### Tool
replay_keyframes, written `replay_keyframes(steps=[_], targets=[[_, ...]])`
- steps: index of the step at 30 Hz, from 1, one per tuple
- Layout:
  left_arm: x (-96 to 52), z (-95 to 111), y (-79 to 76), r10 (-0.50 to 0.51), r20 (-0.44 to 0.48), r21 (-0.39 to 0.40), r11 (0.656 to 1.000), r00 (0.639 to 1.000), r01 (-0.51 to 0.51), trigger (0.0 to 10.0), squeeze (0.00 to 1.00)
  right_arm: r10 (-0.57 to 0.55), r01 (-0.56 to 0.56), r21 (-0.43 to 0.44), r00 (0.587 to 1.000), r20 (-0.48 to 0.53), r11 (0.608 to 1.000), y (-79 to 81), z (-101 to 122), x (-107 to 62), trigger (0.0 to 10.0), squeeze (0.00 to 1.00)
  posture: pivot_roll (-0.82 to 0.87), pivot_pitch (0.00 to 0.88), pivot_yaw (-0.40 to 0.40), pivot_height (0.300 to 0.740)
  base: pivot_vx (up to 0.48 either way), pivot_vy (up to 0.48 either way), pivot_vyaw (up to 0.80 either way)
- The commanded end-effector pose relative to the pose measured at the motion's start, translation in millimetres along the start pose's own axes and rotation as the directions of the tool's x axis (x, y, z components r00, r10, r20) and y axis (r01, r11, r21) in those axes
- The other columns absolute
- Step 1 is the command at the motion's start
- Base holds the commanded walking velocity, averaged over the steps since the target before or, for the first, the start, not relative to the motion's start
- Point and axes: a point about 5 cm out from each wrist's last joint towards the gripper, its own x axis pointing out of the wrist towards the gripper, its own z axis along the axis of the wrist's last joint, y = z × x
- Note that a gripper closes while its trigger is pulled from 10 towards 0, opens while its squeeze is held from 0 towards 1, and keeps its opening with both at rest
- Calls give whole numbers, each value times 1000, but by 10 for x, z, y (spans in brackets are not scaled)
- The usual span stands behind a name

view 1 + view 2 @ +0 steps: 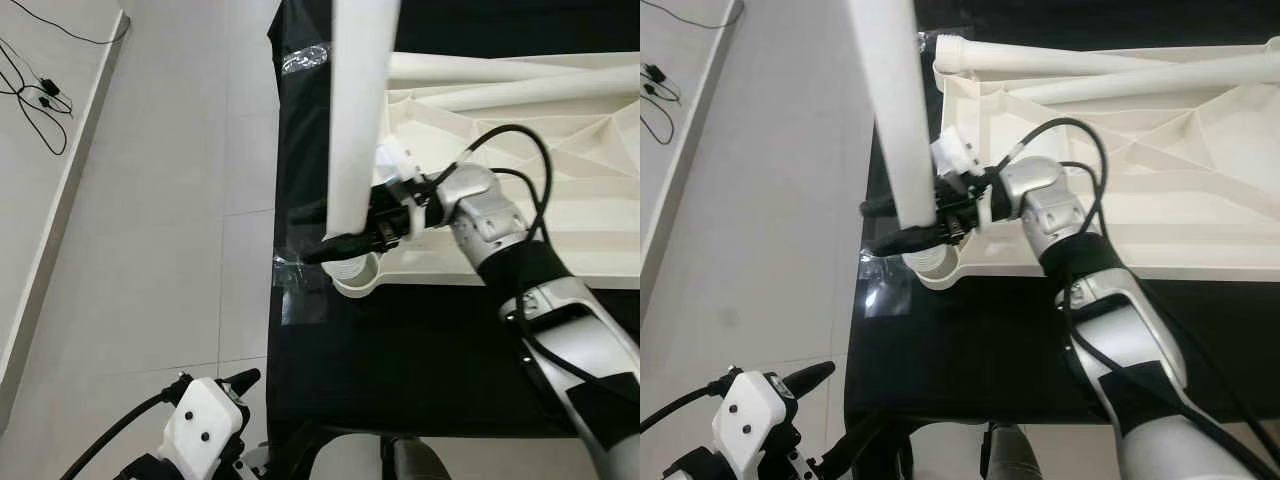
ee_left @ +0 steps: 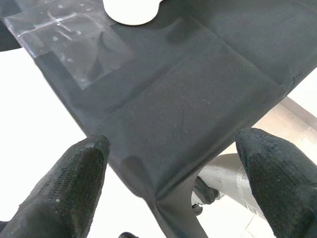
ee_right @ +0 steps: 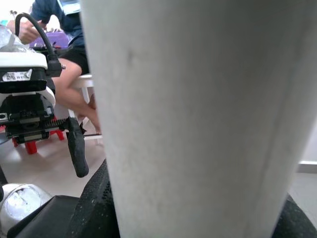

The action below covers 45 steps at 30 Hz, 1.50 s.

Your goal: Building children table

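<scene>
We see no readable writing. Our right gripper (image 1: 345, 232) is clamped on a white table leg (image 1: 360, 110), held upright over the corner socket (image 1: 357, 277) of the upturned white tabletop (image 1: 560, 160) on black cloth (image 1: 400, 350). Our left gripper (image 2: 173, 163) hangs low, fingers spread, holding nothing.

right pincer (image 1: 345, 232): arm reaching left, fingers clamped | left pincer (image 2: 173, 163): low, idle, fingers spread apart
</scene>
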Motion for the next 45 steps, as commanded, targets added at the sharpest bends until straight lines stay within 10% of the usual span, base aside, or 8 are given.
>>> replay_keyframes(steps=[1,45], targets=[[-55,-15,-44,-15,-32,-4,1000,999,15,10000,0,22,-22,18,1000,8,1000,34,-42,15,10000,0,179,345,102,740,0,0,0],[4,0,-47,-11,-11,-8,1000,1000,11,10000,0,67,-68,-11,992,-102,998,50,-163,107,10000,0,155,345,81,740,0,0,0]])
